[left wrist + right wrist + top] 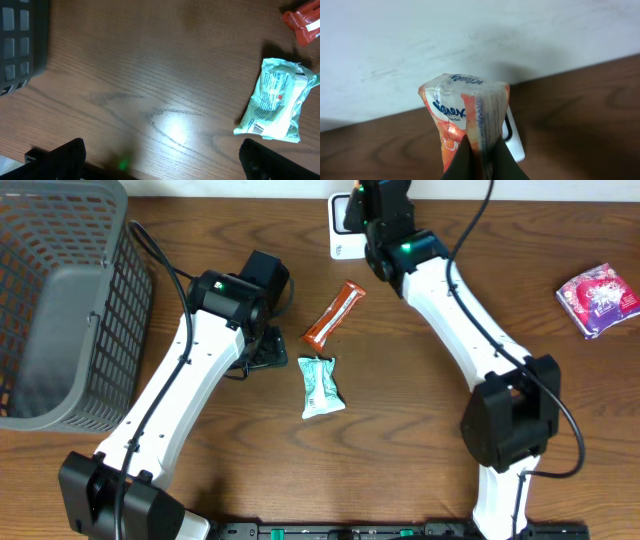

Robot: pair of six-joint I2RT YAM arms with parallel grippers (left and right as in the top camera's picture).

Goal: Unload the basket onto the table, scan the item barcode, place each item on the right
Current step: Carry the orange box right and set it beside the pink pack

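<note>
Overhead, the right arm (470, 310) hides the pack (462, 112) at top centre, and the scanner (344, 246) is partly in view. The right gripper (479, 162) pinches the orange, crinkled pack upright beside the wall (470, 35). The left gripper (165, 165) is spread over open wood, with a green packet (275, 102) at right and the basket (110, 290) upper left.

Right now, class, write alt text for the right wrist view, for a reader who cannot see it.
The right claw pinches an orange-and-white tissue pack upright from below. Behind it a white device sits on the brown table, against a pale wall.
</note>
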